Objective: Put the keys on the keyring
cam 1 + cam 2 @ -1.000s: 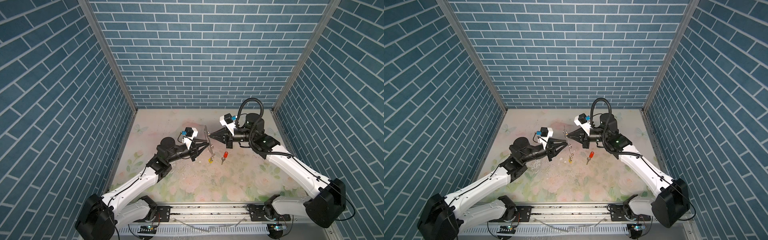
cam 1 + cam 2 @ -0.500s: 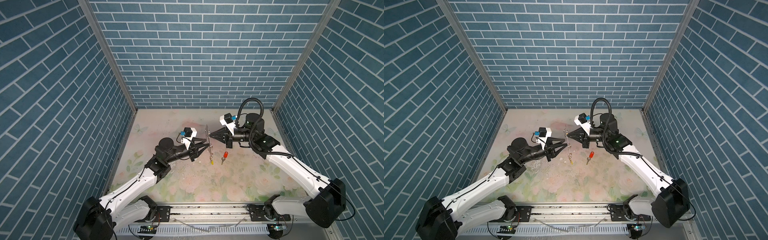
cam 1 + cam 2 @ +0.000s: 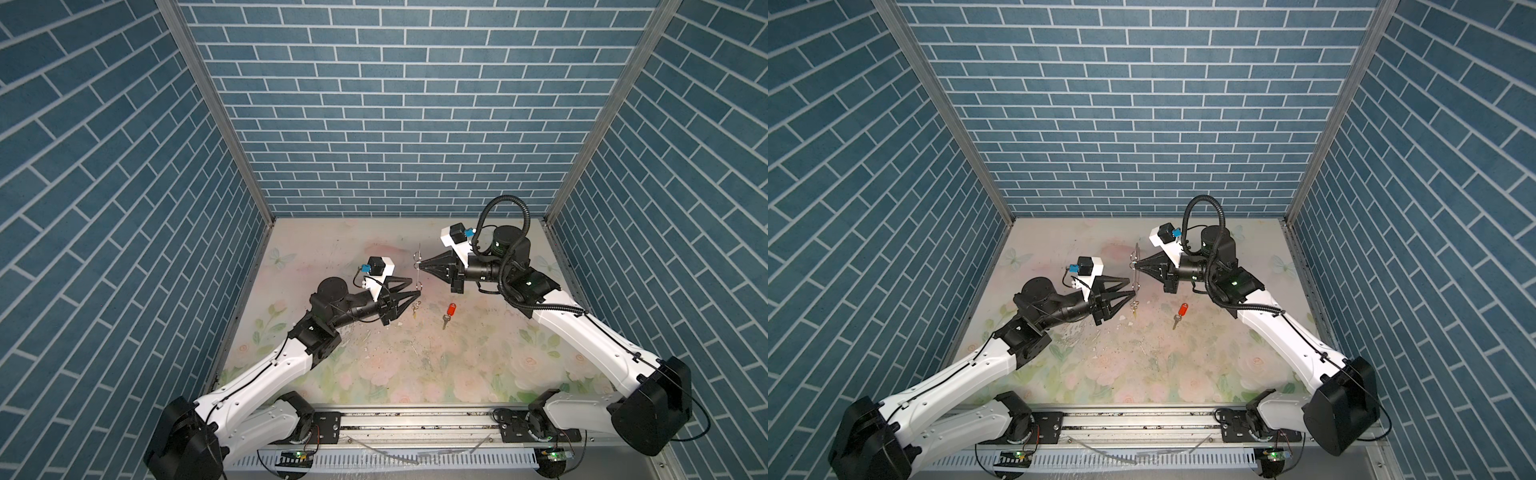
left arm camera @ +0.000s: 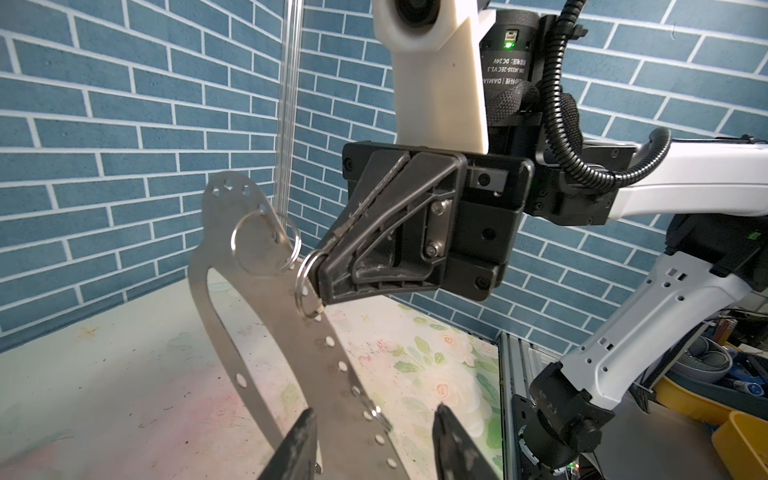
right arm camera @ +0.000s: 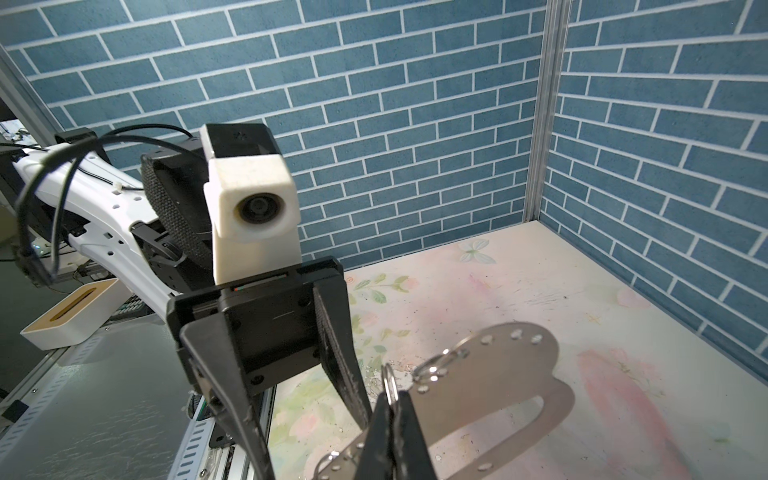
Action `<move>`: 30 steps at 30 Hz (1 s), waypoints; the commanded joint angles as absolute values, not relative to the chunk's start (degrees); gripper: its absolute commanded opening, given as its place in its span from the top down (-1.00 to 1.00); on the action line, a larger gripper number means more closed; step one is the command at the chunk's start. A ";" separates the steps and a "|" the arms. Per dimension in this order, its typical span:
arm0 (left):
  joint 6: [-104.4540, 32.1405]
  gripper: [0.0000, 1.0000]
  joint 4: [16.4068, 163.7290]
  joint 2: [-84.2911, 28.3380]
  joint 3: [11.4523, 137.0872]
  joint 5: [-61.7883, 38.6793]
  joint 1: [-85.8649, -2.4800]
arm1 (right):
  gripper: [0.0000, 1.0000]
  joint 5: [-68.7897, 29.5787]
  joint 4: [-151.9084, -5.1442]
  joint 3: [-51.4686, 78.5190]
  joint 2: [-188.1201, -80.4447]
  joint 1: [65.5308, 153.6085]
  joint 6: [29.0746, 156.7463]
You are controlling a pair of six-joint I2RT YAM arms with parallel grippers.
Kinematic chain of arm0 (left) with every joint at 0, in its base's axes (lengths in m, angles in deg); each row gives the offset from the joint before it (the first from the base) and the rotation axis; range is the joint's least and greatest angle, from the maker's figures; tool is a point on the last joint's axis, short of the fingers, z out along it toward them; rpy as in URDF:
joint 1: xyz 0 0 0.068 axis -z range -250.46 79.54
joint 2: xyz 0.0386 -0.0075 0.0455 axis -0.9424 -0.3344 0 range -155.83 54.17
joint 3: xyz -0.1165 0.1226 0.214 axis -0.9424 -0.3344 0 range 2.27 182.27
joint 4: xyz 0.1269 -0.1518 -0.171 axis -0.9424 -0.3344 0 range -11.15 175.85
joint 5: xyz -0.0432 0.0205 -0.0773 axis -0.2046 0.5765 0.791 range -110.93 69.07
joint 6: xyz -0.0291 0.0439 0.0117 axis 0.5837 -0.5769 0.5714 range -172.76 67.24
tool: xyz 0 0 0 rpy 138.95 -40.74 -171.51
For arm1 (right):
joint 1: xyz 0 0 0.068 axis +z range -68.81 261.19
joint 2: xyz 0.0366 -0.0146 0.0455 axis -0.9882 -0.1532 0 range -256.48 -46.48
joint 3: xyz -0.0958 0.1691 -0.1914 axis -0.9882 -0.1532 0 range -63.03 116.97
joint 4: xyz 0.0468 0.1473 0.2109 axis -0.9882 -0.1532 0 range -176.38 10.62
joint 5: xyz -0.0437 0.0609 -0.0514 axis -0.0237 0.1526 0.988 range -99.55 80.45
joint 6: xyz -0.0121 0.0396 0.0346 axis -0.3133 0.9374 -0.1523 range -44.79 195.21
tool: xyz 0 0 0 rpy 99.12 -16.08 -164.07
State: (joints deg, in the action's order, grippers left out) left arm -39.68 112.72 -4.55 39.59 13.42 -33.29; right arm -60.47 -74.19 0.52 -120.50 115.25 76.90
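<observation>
Blue brick-patterned walls enclose a floral tabletop. Above it, the right gripper is pressed together on a small wire ring of the flat silver oval metal keyring, holding it upright. The left gripper is spread around its lower edge. A yellow-tagged silver key hangs below; a red-tagged silver key lies on the table.

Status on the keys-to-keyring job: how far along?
Done: nothing confirmed. The yellow-tagged key shows just below the lower end of the keyring; hooked or not, I cannot tell. In hand: right pincer shut on a keyring ring, holding it up; left pincer open beside it. Left: red-tagged key lies on the table.
</observation>
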 commanded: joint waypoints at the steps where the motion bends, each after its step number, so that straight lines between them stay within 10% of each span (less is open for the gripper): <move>1: -41.25 0.07 112.12 -3.92 41.97 12.65 -32.90 | 1.00 -62.28 -72.07 -1.31 -120.32 115.02 76.93; 30: -36.49 0.02 108.94 -3.59 47.34 19.13 -41.46 | 1.00 -71.43 -83.33 1.39 -121.10 115.07 69.33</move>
State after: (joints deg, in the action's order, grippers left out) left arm -38.06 109.55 -2.63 44.94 14.58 -40.77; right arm -68.77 -82.53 -0.20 -120.63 115.23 72.73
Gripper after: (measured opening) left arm 0.489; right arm 0.045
